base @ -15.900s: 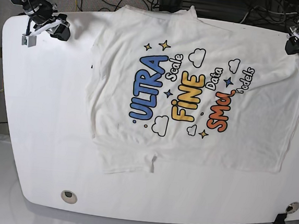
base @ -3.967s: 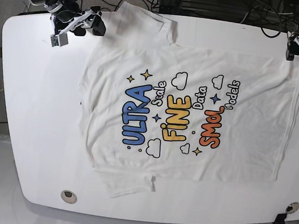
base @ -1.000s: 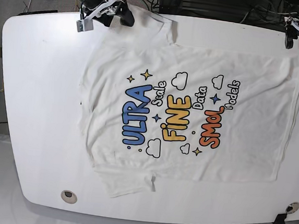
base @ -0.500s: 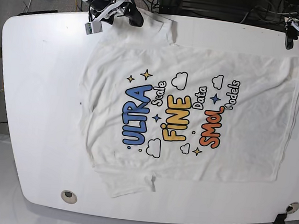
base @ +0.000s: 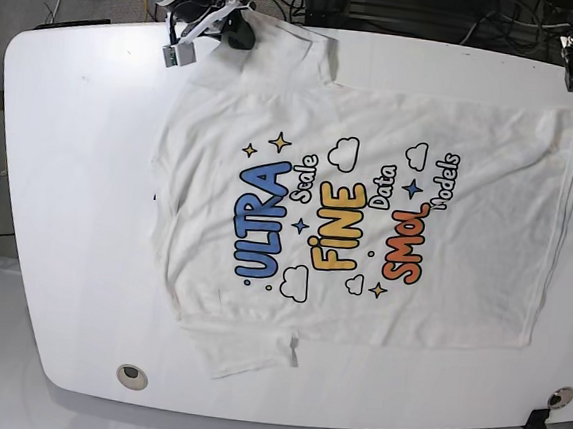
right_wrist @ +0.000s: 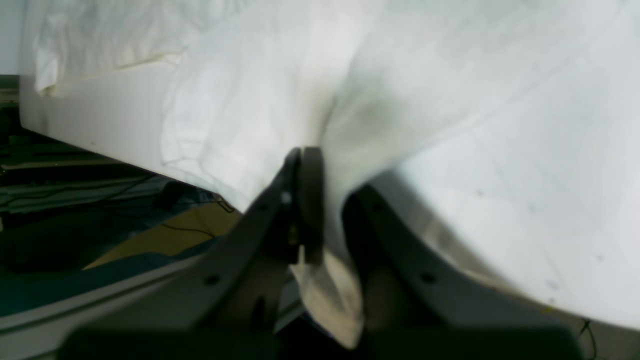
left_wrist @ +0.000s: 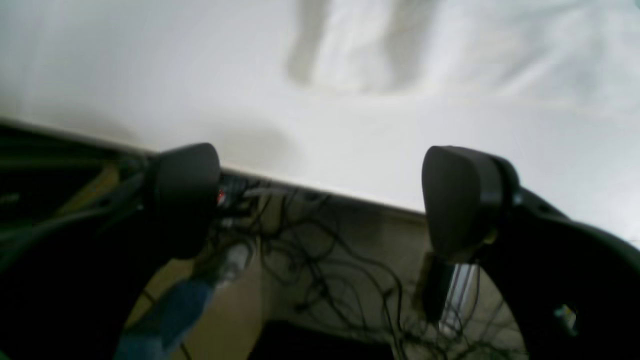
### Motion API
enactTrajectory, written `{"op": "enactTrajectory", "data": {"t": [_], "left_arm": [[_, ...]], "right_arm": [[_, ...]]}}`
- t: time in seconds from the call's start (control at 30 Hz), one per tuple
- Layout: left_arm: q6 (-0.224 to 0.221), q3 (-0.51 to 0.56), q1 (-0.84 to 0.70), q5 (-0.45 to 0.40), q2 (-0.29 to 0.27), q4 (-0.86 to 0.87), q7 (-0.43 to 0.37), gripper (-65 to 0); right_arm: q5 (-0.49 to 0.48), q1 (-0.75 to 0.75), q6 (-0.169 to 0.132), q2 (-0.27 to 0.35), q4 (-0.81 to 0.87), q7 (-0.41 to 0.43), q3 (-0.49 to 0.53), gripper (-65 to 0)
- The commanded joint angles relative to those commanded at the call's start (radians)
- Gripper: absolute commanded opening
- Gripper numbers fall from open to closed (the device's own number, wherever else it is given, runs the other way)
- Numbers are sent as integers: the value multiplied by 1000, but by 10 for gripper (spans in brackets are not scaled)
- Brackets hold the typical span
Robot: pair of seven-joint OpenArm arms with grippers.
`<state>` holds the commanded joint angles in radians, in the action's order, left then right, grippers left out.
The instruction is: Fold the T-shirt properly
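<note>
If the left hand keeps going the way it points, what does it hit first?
Probably the bare white table just past its edge, then the T-shirt hem beyond. The left hand is open, holding nothing; depth is unclear.

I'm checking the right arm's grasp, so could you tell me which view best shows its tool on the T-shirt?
The right wrist view: the right tool is shut on a pinched fold of the T-shirt, seen close up. The base view shows that tool only small, at the sleeve by the table edge. The left wrist view shows only the open left tool.
</note>
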<state>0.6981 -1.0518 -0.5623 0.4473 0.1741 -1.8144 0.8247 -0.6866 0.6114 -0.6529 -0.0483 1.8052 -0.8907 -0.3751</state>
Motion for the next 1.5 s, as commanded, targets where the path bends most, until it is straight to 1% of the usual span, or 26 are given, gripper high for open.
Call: {"op": "enactTrajectory", "data": {"t": [0.13,0.23,0.3,0.37,0.43,0.47,0.53,0.6,0.7,0.77,0.93,1.13,1.27,1.3,1.4,1.5], "left_arm": [[0,0,12,2,0,9,0,-41],[0,0,41,17,2,69,0,-41],[0,0,46,52,11,114,0,-41],[0,0,48,100,34,147,0,-41],[0,3,64,144,38,195,0,-41],[0,3,81,152,38,213,0,-41],[0,5,104,152,48,250,0,-41],[0,5,120,153,71,285,0,-41],[0,6,161,152,80,351,0,-41],[0,21,189,152,101,391,0,-41],[0,72,218,155,103,463,0,-41],[0,137,238,155,97,471,0,-41],[0,161,242,157,94,471,2,-41],[0,161,244,157,89,471,12,-41],[0,158,262,166,89,470,89,-41],[0,158,270,186,89,468,120,-41]], "right_arm": [[0,0,0,0,0,0,2,-650],[0,0,0,0,-2,0,2,-650],[0,0,0,0,-2,0,2,-650],[0,0,0,0,-2,0,2,-650],[0,0,0,0,-2,0,3,-650],[0,0,0,0,-2,0,3,-650],[0,0,0,0,-2,0,3,-650],[0,0,0,2,-2,0,3,-650],[0,0,0,12,-2,0,5,-650],[0,0,0,12,-2,0,5,-650],[0,-11,0,14,-2,0,5,-650],[0,-12,0,14,-2,0,5,-650],[0,-14,0,14,-2,0,5,-650],[0,-14,0,14,-3,0,5,-650],[0,-28,0,14,-49,0,6,-650],[0,-35,0,14,-95,0,6,-650]]}}
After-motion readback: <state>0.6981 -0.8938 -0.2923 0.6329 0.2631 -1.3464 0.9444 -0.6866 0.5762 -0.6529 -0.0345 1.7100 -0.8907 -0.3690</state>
